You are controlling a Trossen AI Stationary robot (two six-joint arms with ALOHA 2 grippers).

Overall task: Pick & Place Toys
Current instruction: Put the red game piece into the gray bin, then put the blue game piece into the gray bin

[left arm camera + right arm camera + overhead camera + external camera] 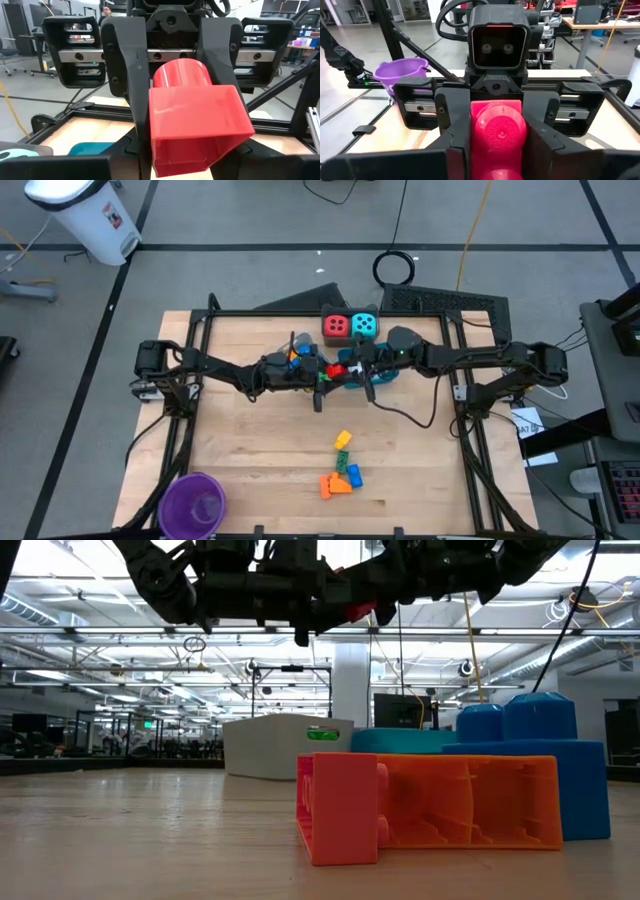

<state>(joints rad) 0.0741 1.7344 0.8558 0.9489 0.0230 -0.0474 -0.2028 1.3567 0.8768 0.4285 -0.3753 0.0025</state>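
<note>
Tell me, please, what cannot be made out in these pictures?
- High view: the red brick is mostly hidden between the left gripper and the right gripper; the small bricks under the left arm are too small to count.
- Low view: the orange brick and the blue brick block the table behind them.
- Left wrist view: a teal thing is half hidden by dark gripper parts.

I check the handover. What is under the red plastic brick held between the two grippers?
Under the red plastic brick lie the edges of a grey bin and a teal bin. The left gripper and right gripper cover the spot directly beneath.
</note>
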